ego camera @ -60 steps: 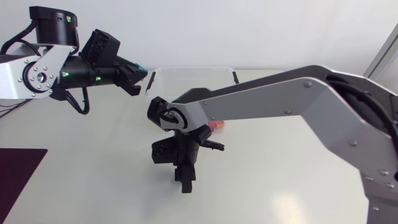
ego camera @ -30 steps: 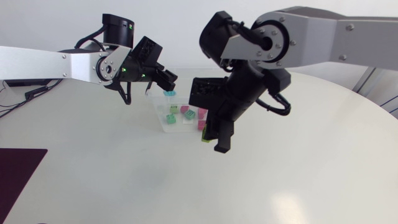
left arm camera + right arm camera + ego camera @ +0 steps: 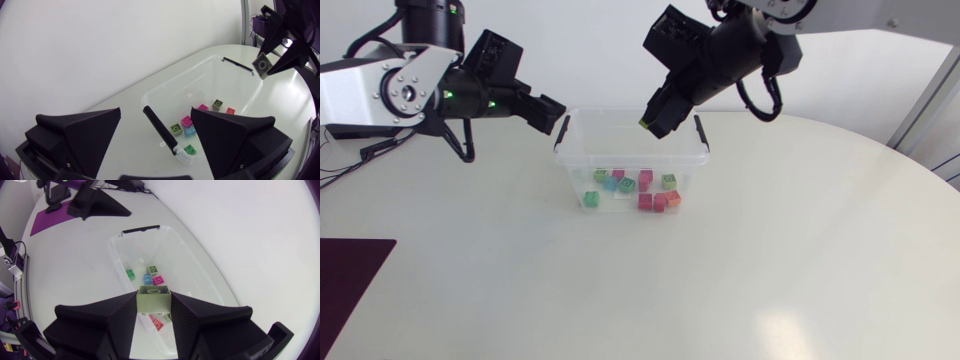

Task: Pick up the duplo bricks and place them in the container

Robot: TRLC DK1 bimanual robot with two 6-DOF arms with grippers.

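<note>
A clear plastic container (image 3: 620, 110) stands at the table's back middle, with several duplo bricks in it: green (image 3: 591, 199), light blue (image 3: 611, 184), pink (image 3: 645, 178) and red (image 3: 660, 200). My right gripper (image 3: 655, 115) hangs over the container's opening, shut on an olive-green brick (image 3: 647, 124). In the right wrist view that brick (image 3: 153, 300) sits between the fingers, above the container (image 3: 116, 260). My left gripper (image 3: 552, 113) is just off the container's left end, open and holding nothing. Its wrist view looks between the wide fingers of my left gripper (image 3: 156, 117) to the container (image 3: 172, 77).
Black clip handles (image 3: 561, 133) sit on both short ends of the container. A dark purple mat (image 3: 350, 280) lies at the table's front left edge. Bare white tabletop (image 3: 740, 280) extends in front of and to the right of the container.
My left gripper has opened, let its light blue brick into the container and drawn back to the left. My right gripper has carried the olive brick up over the container's opening.
</note>
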